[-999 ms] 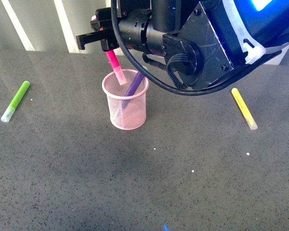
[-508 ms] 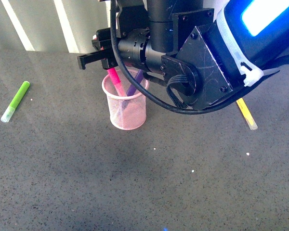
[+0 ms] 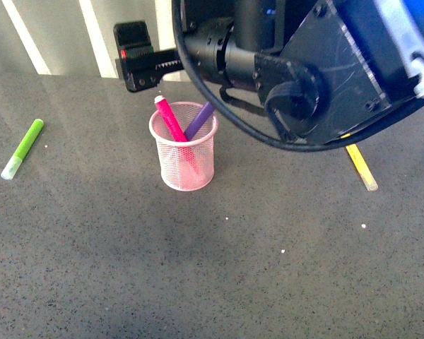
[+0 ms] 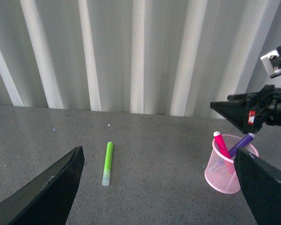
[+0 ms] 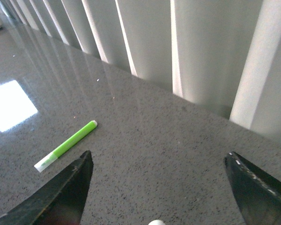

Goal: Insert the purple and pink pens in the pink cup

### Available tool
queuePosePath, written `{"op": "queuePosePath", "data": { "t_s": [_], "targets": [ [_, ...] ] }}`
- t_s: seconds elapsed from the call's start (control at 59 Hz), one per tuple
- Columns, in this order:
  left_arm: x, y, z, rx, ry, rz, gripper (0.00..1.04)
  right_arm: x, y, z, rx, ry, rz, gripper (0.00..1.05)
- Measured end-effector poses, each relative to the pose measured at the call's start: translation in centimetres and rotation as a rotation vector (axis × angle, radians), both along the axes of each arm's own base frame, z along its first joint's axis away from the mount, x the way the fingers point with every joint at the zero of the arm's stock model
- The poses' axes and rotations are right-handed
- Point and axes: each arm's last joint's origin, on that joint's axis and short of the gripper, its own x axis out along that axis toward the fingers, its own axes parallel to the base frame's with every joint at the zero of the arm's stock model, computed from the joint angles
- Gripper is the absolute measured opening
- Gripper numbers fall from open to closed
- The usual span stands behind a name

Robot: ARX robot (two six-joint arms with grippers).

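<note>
The magenta-pink marker (image 3: 172, 120) and dark purple marker (image 3: 198, 121) lean crossed inside the pale pink wire-mesh cup (image 3: 184, 157), just beneath the right hand (image 3: 138, 58). That hand is spread wide and holds nothing, so a straight lift clear of the marker tips seems best. The left hand (image 4: 157, 187), also spread and empty, hovers well apart from the cup above the grey counter (image 3: 212, 268).

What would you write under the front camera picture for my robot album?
Pink pen and purple pen stand in the pink mesh cup; the right hand hovers open above, lime-green marker and yellow marker left out.
</note>
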Motion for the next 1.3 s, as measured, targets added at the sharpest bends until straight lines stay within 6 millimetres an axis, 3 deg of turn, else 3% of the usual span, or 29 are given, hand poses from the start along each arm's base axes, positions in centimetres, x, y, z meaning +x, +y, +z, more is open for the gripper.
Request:
{"op": "queuePosePath", "data": {
  "t_s": [0.068, 0.22, 0.322, 0.44, 0.542, 0.661, 0.898, 1.084, 1.304],
  "targets": [
    [0.0, 0.0, 0.0, 0.000, 0.000, 0.000, 0.98, -0.3, -0.6, 1.4, -0.006, -0.016, -0.034, 1.00],
    [0.0, 0.0, 0.0, 0.000, 0.000, 0.000, 0.98, -1.5, -2.8, 4.9, -0.054, -0.024, -0.202, 0.98],
    [0.0, 0.0, 0.0, 0.000, 0.000, 0.000, 0.98, -2.9, -5.5, 7.2, -0.097, 0.012, -0.370, 0.98],
    [0.0, 0.0, 0.0, 0.000, 0.000, 0.001, 0.98, -4.8, -8.3, 8.9, -0.117, 0.054, -0.500, 0.98],
    [0.0, 0.0, 0.0, 0.000, -0.001, 0.000, 0.98, -5.0, -8.9, 9.7, -0.096, 0.038, -0.531, 0.97],
    [0.0, 0.0, 0.0, 0.000, -0.001, 0.000, 0.98, -6.6, -10.3, 8.5, -0.066, -0.140, -0.742, 0.79],
    [0.0, 0.0, 0.0, 0.000, -0.001, -0.001, 0.98, -12.5, -16.5, 7.4, -0.048, -0.218, -0.795, 0.37],
    [0.0, 0.0, 0.0, 0.000, -0.001, 0.000, 0.98, -16.2, -19.0, 6.0, -0.067, -0.198, -0.779, 0.03],
    [0.0, 0.0, 0.0, 0.000, -0.001, 0.000, 0.98, -19.2, -21.0, 5.4, -0.065, -0.204, -0.796, 0.03]
  ]
}}
